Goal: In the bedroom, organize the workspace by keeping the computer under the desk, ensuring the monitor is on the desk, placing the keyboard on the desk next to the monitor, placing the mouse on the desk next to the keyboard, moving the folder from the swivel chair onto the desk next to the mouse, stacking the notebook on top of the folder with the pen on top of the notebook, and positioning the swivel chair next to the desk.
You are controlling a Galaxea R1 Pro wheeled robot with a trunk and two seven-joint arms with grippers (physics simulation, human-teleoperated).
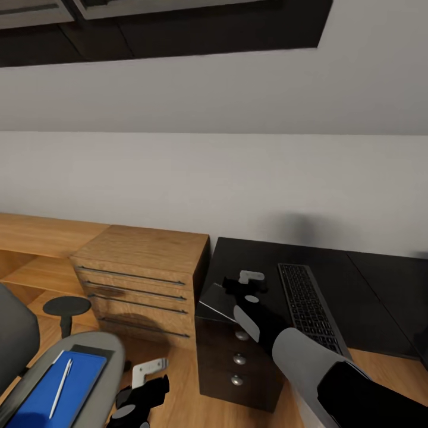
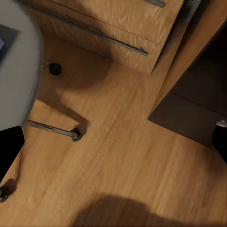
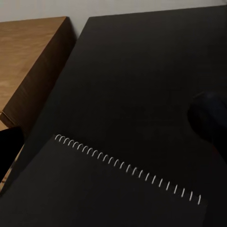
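Observation:
The black desk [image 1: 368, 279] stands at the right with the keyboard [image 1: 306, 306] lying on it. The dark-grey spiral notebook [image 1: 215, 300] [image 3: 109, 194] rests at the desk's left edge, above the drawer pedestal [image 1: 238, 362]. My right gripper [image 1: 238, 286] hovers just over the notebook, fingers apart, open. A blurred dark rounded shape [image 3: 210, 118] sits beside it; I cannot tell what it is. At lower left, the blue folder [image 1: 41, 398] lies on the grey swivel chair [image 1: 95, 351] with the white pen [image 1: 61, 386] on top. My left gripper [image 1: 141, 397] hangs open low beside the chair.
A light-wood drawer chest [image 1: 142, 279] [image 2: 118, 28] stands between chair and desk, with a low wood shelf [image 1: 35, 238] behind. The chair's chrome leg [image 2: 52, 130] and a caster [image 2: 55, 68] are on the wood floor [image 2: 123, 161] under my left gripper. A white wall runs behind.

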